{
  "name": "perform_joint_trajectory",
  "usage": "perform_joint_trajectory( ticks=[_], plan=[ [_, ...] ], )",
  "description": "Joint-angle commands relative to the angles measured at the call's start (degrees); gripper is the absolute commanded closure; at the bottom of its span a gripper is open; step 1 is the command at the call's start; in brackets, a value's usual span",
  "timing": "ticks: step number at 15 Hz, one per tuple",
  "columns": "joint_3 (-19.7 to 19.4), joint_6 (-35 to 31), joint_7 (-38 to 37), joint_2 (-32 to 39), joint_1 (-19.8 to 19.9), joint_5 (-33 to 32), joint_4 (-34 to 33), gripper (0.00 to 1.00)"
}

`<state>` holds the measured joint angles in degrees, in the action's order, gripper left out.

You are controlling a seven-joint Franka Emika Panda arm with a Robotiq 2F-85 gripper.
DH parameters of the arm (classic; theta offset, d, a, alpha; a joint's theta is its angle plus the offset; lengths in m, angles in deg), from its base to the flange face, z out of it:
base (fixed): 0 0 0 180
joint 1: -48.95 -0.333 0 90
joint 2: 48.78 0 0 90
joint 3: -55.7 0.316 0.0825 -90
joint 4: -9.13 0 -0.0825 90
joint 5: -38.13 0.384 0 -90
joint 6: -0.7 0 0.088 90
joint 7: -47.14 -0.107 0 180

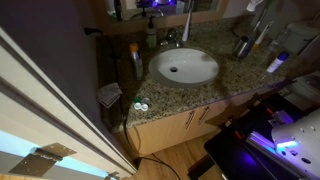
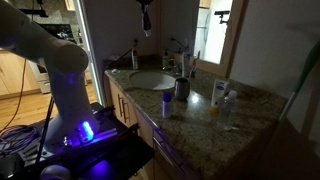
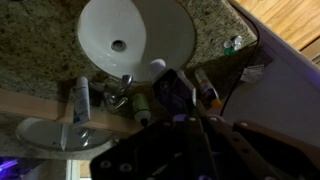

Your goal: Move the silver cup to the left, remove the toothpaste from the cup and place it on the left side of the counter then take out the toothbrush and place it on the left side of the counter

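hand: my hand [image 2: 146,20] hangs high over the back of the basin, fingers pinched together on the thin end of a small tube-like thing with a white cap
wrist view: the hand is just a dark blur along the bottom, looking down at a slant on the basin [image 3: 135,35]
silver cup: silver cup [image 1: 242,46] stands upright on the worktop [image 1: 215,88], close beside the basin [image 1: 185,67]; it also shows in the other exterior view [image 2: 181,88], well below the hand and apart from it
toothpaste and toothbrush: can't tell them apart at this size, I only get a pale streak [image 1: 259,37] leaning up out of the cup
neighbours: a white bottle with a blue cap [image 1: 277,62] sits near the cup, further from the basin
arm: my white arm [image 2: 55,70] rises at the end of the worktop
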<state>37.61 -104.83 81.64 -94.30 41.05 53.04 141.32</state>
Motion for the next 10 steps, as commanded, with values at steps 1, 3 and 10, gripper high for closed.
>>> perform_joint_trajectory(
  ticks=[1, 3, 10],
  plan=[
    [4.3, 3.9, 0.5, -0.2, -0.9, -0.4, 3.4, 1.00],
    [9.2, 4.7, -1.2, -0.9, -2.4, 0.4, 7.2, 1.00],
    [19.0, 4.5, -6.3, 2.2, -8.1, -0.2, 10.2, 0.99]
  ],
)
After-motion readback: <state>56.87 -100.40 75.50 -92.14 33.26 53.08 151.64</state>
